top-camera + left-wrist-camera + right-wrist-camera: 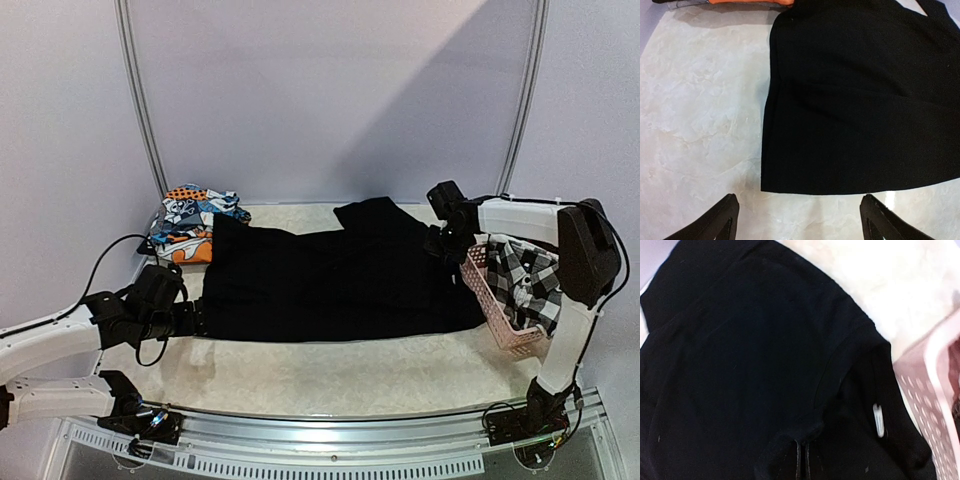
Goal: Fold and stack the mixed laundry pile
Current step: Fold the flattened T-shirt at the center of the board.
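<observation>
Black garment point(330, 285) spread on pale marbled table point(380, 372), lilac wall point(330, 100) behind; left gripper point(799, 200) apart, right gripper point(802, 457) clamping it.

My right wrist view is blurred, bench point(900, 285) glaring white, black garment point(740, 365) featureless; a diagonal shadow crosses the wall point(420, 100).

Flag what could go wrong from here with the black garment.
1. The right gripper pinches the black garment right beside the pink basket; a pull could snag or shift the basket.
2. The left gripper is open, off the hem; one-sided pulling may skew the garment or disturb the printed pieces.
</observation>
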You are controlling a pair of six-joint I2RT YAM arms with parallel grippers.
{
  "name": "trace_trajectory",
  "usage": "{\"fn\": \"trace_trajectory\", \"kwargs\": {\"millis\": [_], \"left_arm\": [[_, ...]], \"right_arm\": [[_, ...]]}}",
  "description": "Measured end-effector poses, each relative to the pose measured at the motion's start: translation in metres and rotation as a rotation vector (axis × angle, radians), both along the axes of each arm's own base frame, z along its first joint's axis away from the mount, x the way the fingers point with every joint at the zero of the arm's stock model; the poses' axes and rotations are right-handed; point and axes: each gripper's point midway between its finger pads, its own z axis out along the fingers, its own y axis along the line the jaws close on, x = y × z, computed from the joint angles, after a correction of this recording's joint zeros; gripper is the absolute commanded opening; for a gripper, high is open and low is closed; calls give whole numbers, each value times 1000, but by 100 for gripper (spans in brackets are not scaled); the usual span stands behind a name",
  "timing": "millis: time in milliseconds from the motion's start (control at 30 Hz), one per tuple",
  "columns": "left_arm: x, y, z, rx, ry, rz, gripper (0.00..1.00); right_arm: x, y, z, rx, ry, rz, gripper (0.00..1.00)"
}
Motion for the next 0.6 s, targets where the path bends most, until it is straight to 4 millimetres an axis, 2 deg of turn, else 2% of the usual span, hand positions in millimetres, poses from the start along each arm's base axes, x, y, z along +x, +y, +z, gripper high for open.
{"fn": "trace_trajectory", "kwargs": {"millis": [67,233,400,433,500,600], "left_arm": [[0,-1,0,-3,0,3,85],[1,-1,-4,-2,11,12,84],[2,0,-14,0,21,40,82],[2,1,-16,-1,23,48,82],[1,3,-22,-4,25,65,81],[0,5,-28,-8,29,84,80]], "right_arm": [[9,-4,-7,3,10,-21,4],[31,-6,-12,38,7,-54,18],[39,-1,-21,75,13,-58,45],[41,0,-21,86,13,-61,48],[46,3,-17,97,9,-43,55],[56,7,-2,123,-23,-23,59]]}}
